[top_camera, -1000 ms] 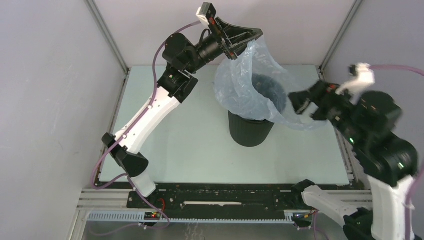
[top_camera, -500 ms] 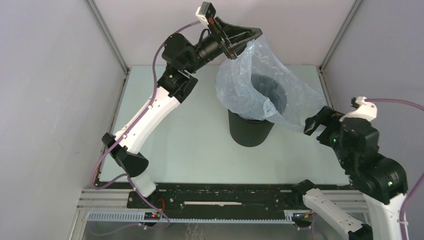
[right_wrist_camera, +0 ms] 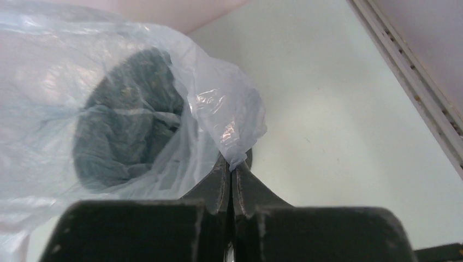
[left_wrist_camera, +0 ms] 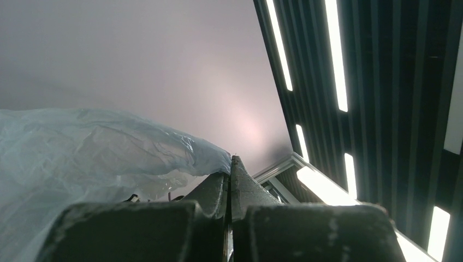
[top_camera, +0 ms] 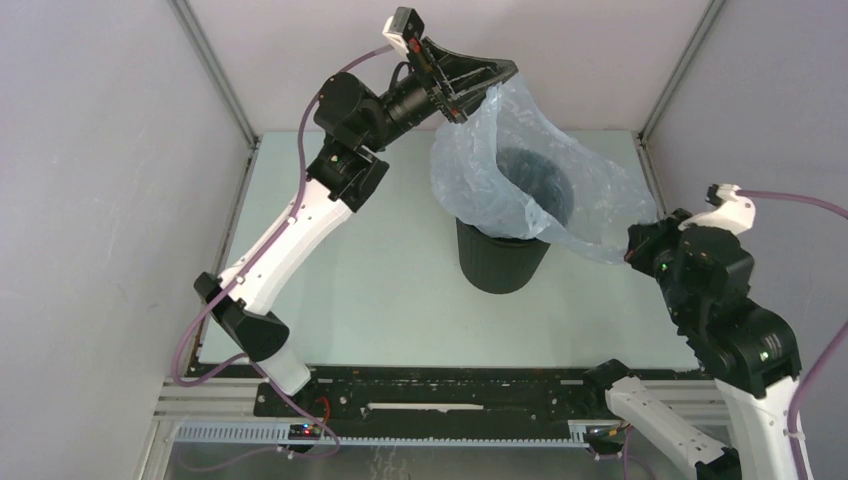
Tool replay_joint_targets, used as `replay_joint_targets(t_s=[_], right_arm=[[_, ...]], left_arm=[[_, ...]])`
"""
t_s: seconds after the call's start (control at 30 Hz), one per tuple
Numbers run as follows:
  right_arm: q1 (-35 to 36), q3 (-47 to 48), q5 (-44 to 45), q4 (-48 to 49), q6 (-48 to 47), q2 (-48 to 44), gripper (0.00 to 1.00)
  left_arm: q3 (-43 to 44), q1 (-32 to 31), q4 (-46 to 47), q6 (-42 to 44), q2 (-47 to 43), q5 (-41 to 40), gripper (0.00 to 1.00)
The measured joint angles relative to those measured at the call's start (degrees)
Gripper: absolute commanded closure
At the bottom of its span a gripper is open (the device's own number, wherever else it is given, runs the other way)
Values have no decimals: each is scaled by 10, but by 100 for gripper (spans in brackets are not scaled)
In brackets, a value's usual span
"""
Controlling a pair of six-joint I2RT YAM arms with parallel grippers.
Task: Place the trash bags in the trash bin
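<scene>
Toward far edge, mid-table: bin (top_camera: 503,265) upright, bag (top_camera: 590,205) draped over its mouth and stretched between your grippers. Left gripper (top_camera: 495,86) high at far edge, jaws pinched on bag rim. Right gripper (top_camera: 637,244) near right edge, jaws clamped on opposite rim. Risks: you pull apart too hard, film tears or slips free; sideways tug tips bin.

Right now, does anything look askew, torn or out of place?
Nothing damaged or spilled. The bag hangs lopsided over the upright bin: the left pincer pinches one edge high, the right pincer holds the other out sideways.
</scene>
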Motion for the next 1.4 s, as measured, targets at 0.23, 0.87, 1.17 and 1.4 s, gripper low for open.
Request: replay_joint_targets(t_s=[0.23, 0.87, 1.17, 1.4], right_arm=[[-1, 143, -52, 24, -38, -14, 100], [-1, 195, -131, 40, -58, 47, 100], [-1, 310, -159, 54, -72, 124, 100], [-1, 315, -211, 82, -69, 130, 100]], left_arm=[[5, -2, 2, 0, -1, 0, 100], [-59, 86, -65, 70, -59, 1, 100], [-24, 100, -83, 90, -33, 21, 100], [-45, 110, -76, 90, -40, 24, 100]])
